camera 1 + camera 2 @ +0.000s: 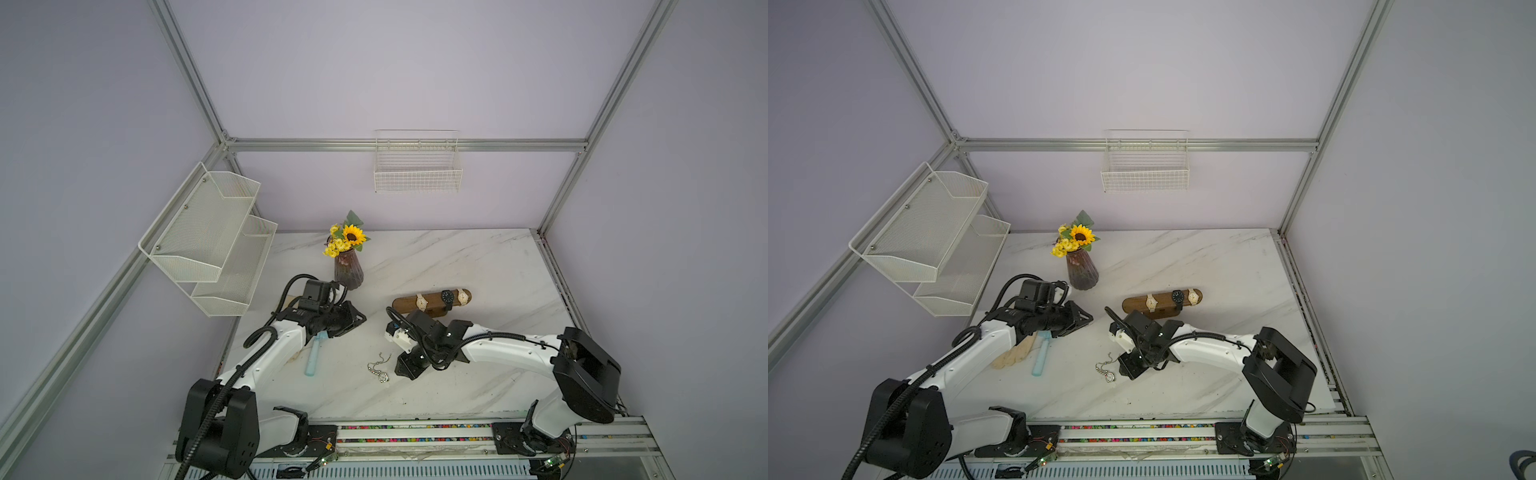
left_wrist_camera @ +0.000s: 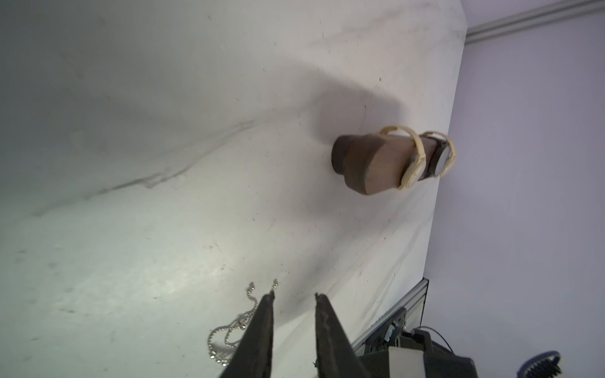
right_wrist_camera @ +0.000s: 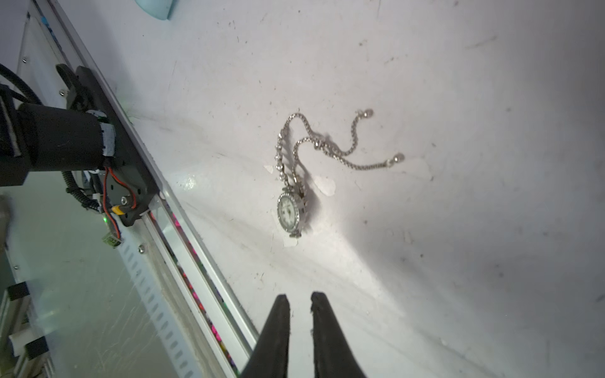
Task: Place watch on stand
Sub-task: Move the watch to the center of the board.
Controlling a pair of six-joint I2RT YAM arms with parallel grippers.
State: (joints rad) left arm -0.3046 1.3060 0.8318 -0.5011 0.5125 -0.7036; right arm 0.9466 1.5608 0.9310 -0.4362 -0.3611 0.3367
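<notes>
stand [image 1: 1165, 302]: mid-table, three strapped watches [image 1: 1152, 302] on its bar | silver watch [image 1: 1109, 376]: loose on table [image 1: 1204, 365], 7 o'clock from stand | right gripper [image 1: 1124, 372]: just beside it, at its 3 o'clock

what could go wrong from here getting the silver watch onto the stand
1. The silver watch lies flat on the table with a thin, loose chain. The right gripper, holding nothing, might pinch only one strand and let the watch slip.
2. The stand already carries three watches. Only one end of its bar is bare, so a neighbour could get knocked.
</notes>
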